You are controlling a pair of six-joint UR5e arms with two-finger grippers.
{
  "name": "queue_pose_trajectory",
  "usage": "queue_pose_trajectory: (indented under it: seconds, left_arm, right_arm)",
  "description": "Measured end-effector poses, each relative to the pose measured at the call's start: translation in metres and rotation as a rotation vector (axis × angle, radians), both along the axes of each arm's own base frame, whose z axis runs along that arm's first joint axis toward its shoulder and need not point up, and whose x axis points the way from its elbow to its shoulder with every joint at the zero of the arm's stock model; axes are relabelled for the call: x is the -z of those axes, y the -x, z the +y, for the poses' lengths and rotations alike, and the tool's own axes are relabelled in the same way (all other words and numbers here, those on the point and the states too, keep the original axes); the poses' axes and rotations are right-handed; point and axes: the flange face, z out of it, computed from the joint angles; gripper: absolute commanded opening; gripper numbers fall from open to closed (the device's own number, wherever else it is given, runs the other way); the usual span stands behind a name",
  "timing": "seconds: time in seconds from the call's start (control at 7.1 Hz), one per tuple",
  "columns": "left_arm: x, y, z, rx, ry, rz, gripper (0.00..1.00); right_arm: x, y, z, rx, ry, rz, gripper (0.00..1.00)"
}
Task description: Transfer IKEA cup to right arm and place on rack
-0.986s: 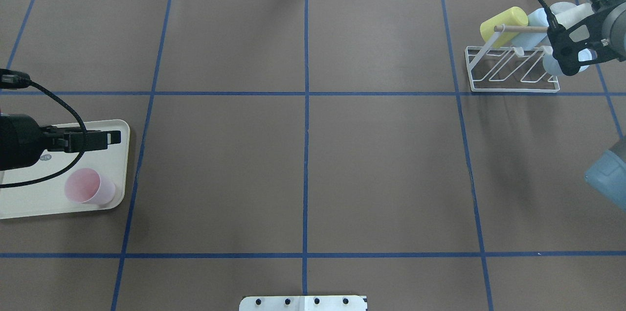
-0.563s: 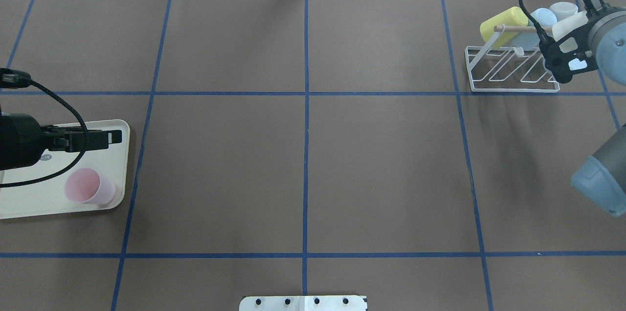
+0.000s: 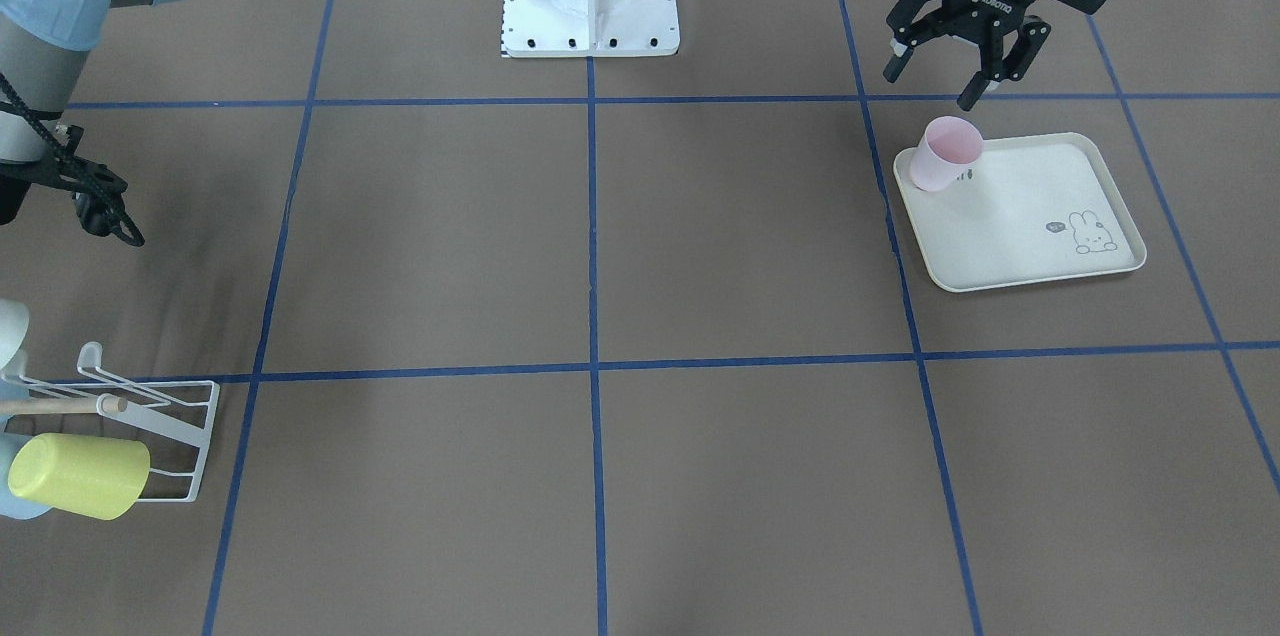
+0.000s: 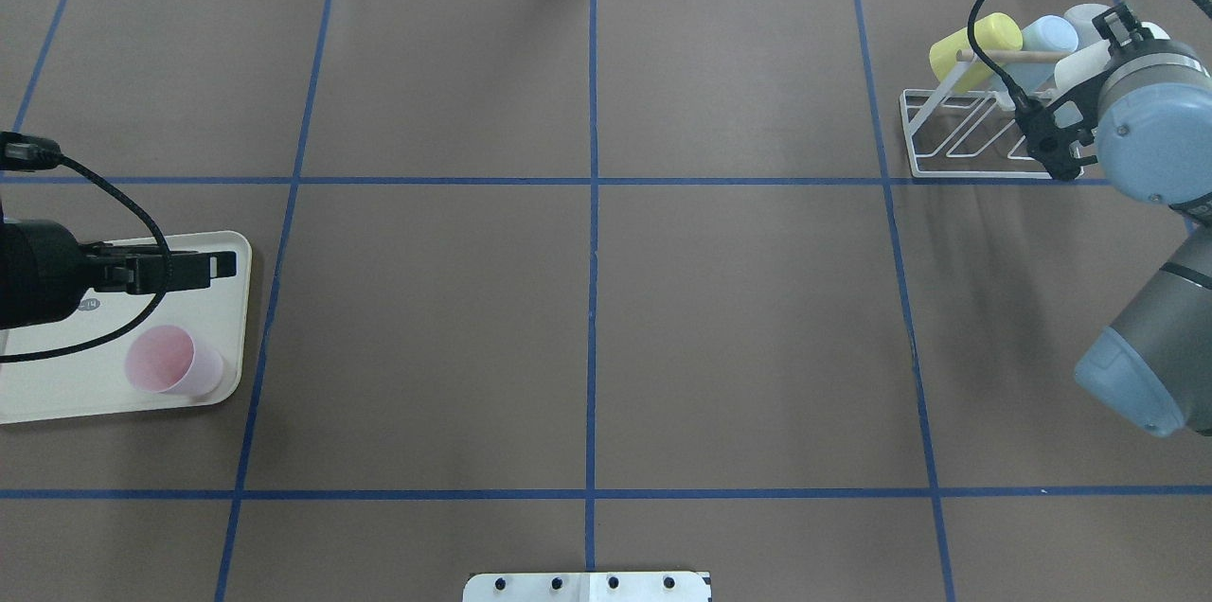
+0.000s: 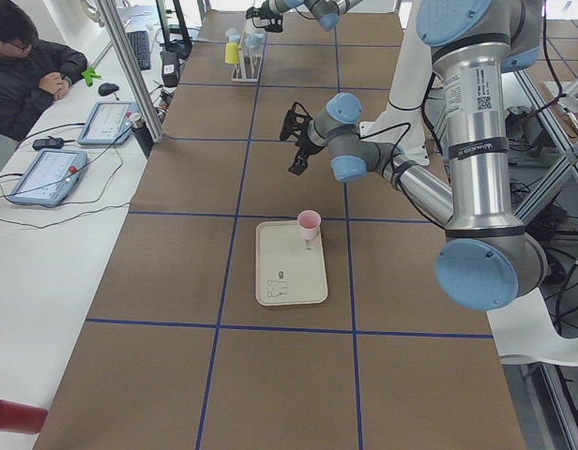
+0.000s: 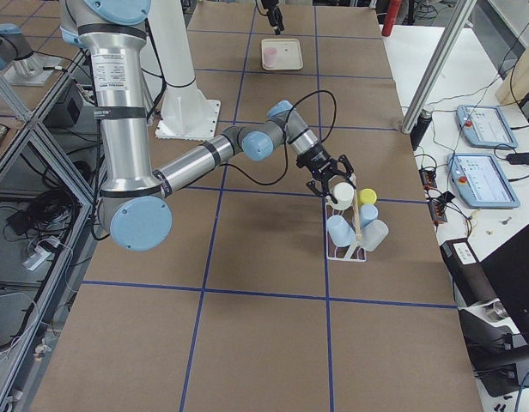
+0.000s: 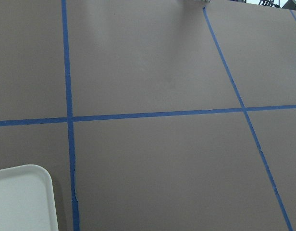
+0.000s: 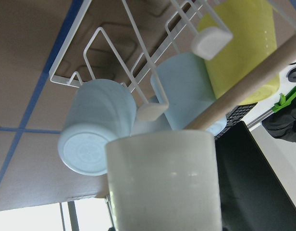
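The pink IKEA cup stands upright in a corner of the cream rabbit tray. My left gripper hovers open beside the cup and touches nothing. The white wire rack carries a yellow cup and light-blue cups. The right arm's gripper is over the rack's right end, shut on a white cup. Its fingers are hidden in the right wrist view.
The robot's white base plate sits at the table's middle edge. Blue tape lines divide the brown table. A person sits at a side desk with tablets. A black cable loops from the right arm.
The right arm has lowered its gripper and the white cup a little at the rack. The left gripper and the pink cup have not moved.
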Motion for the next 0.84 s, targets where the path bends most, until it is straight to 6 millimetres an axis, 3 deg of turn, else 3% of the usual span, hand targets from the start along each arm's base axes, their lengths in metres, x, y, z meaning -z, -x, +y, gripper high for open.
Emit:
queue_pose_trajectory:
  seconds: [0.84]
  left_arm:
    - [-0.001,-0.001,0.0,-0.001,0.001,-0.001,1.0]
  right_arm:
    - [-0.018,0.019,-0.003,0.01,0.008,0.04,0.0]
